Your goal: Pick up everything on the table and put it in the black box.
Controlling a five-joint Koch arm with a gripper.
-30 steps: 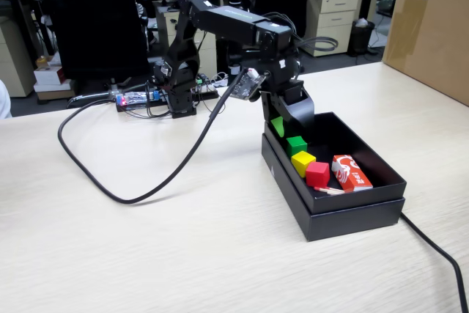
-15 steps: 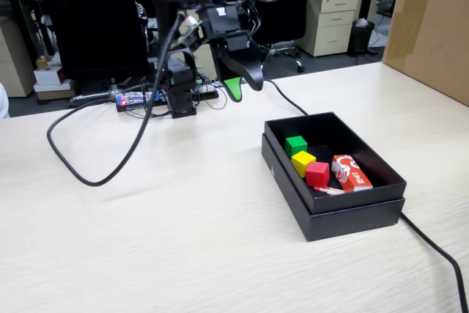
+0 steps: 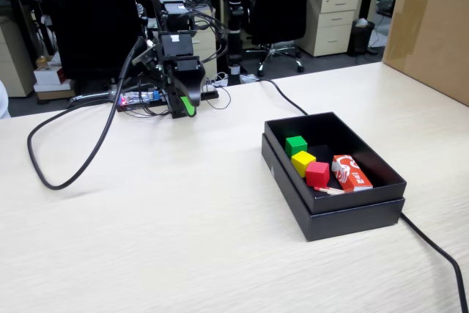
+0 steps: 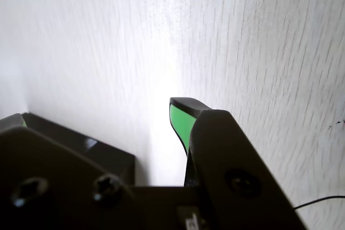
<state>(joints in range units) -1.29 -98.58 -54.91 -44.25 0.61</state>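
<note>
Sitting together inside the black box [image 3: 330, 210]: green cube [image 3: 296, 144], yellow cube [image 3: 303, 163], red cube [image 3: 317, 174]. Hanging far back over the tabletop [image 3: 183, 240]: gripper [image 3: 190, 105], pinching nothing, open or closed unclear.

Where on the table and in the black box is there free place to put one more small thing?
The table is bare in front of and left of the black box, bordered left by the black cable. Inside the box, the back right floor is free. Its front left is crowded: green cube, yellow cube, red cube, red-and-white packet.
</note>
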